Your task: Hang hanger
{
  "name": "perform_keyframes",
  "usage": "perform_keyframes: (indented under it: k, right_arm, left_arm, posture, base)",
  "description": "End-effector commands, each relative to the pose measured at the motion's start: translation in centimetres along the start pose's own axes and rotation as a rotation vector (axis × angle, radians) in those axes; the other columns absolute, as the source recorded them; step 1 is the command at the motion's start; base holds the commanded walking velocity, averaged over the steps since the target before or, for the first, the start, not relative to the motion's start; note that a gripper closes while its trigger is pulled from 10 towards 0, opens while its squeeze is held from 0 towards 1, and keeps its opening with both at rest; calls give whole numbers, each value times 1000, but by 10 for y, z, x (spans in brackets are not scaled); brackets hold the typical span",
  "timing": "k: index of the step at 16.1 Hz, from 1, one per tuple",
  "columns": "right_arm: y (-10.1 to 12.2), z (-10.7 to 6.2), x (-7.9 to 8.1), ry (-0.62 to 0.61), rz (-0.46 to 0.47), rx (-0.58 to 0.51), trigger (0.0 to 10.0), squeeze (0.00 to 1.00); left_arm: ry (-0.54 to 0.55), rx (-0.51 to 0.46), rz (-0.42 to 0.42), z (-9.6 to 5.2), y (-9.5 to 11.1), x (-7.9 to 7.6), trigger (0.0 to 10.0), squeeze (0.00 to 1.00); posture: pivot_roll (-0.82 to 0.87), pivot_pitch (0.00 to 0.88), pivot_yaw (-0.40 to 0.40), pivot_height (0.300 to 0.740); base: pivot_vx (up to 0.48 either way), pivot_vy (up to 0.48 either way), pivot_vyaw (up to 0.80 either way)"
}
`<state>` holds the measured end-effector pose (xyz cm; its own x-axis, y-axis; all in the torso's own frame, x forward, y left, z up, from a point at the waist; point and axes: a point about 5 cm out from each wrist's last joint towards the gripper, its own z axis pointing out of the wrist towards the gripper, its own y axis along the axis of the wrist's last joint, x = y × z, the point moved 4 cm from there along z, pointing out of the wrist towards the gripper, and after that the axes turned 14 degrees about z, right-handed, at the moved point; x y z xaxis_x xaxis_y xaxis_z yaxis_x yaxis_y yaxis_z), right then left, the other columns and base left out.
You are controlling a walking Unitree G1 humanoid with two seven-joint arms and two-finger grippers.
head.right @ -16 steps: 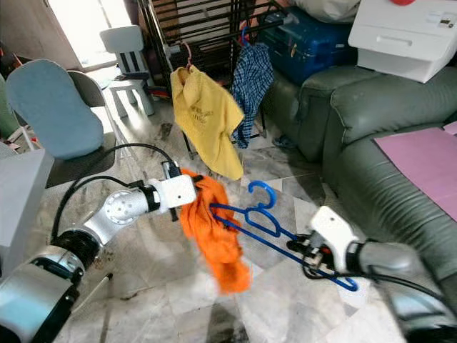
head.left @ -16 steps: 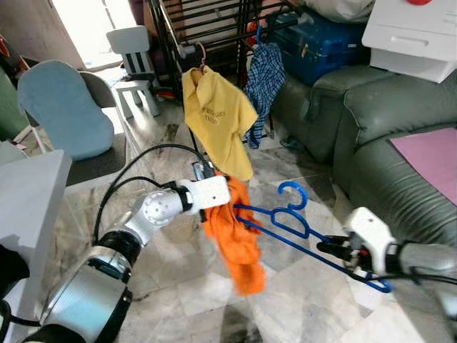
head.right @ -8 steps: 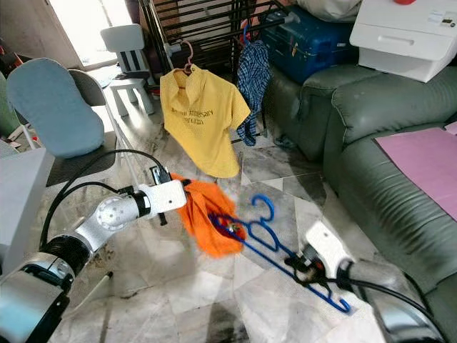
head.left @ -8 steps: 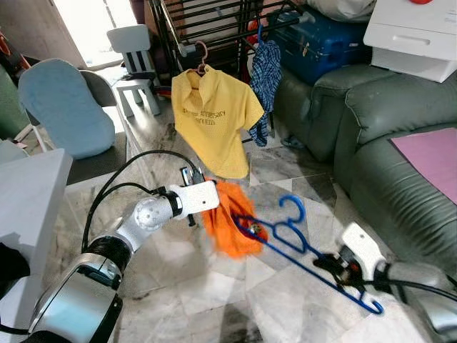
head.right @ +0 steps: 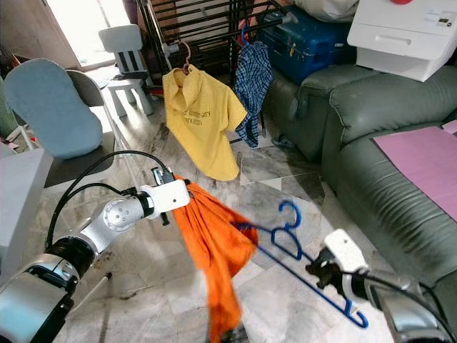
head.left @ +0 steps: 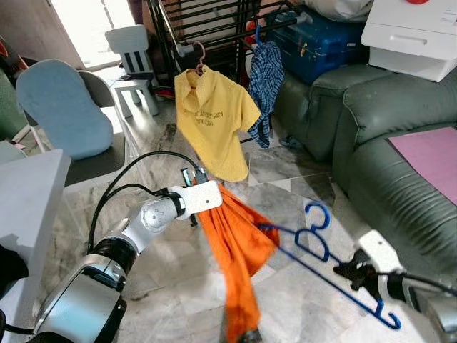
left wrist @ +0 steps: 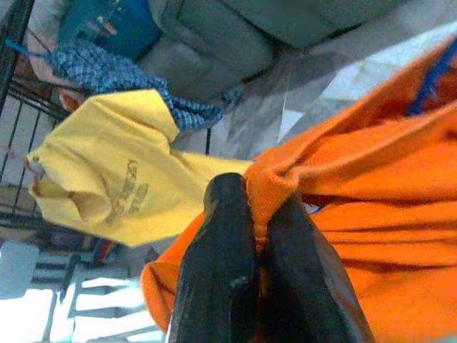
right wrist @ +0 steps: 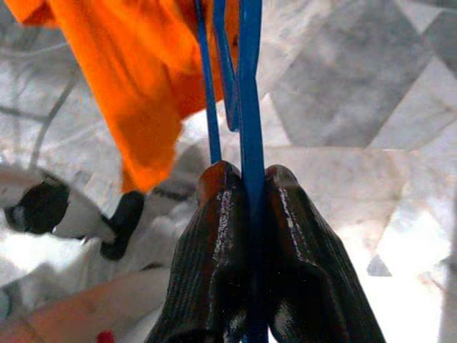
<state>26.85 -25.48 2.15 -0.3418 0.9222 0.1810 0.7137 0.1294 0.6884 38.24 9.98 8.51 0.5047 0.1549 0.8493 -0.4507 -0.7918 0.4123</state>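
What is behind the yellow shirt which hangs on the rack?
Behind the yellow shirt stand the dark bars of the drying rack, with a blue checked shirt hanging beside it. The rack's lower part and the floor directly behind the shirt are covered.

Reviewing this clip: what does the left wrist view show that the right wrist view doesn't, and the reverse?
Left wrist view: the left gripper shut on a fold of the orange garment, with the yellow shirt, the checked blue shirt and the dark green sofa beyond it.

Right wrist view: the right gripper shut on a bar of the blue hanger, above the marble floor tiles.

Both: the orange garment, and a bit of the blue hanger against it.
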Motion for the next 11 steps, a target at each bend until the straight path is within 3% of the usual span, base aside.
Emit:
perform_keyframes:
  k: [1, 2, 4, 5, 8, 9, 11]
  right_arm:
    - [1, 0, -7, -48, 30, -7, 10000, 0]
    - [14, 4, -21, -153, 59, -70, 10000, 0]
    - [48, 14, -22, -199, 200, -241, 10000, 0]
    - [67, 23, -11, -177, 291, -312, 10000, 0]
    - [95, 43, 30, -33, 323, -373, 10000, 0]
    - [111, 50, 36, -34, 428, -432, 10000, 0]
    - [127, 53, 41, -31, 536, -504, 10000, 0]
  left_arm:
    - [56, 20, -11, -6, -7, 12, 10000, 0]
    - [70, -43, -24, -3, 5, 12, 10000, 0]
    - [124, -196, -52, 1, 37, 11, 10000, 0]
    - [143, -274, -51, 3, 58, 6, 10000, 0]
    - [132, -407, -38, 7, 95, -12, 10000, 0]
    - [100, -470, -56, 7, 112, -23, 10000, 0]
    - [64, -514, -81, 7, 123, -32, 10000, 0]
  posture:
    - [-248, 0, 129, 740]
    - [-243, 0, 127, 740]
    - [-241, 0, 130, 740]
    - [-238, 0, 130, 740]
    - [-230, 0, 130, 740]
    - [-230, 0, 132, 740]
    - [-228, 0, 132, 740]
  base:
    - [0, 0, 0]
    - [0, 0, 0]
    - [0, 0, 0]
    - [0, 0, 0]
    - [0, 0, 0]
    - [0, 0, 0]
    - [0, 0, 0]
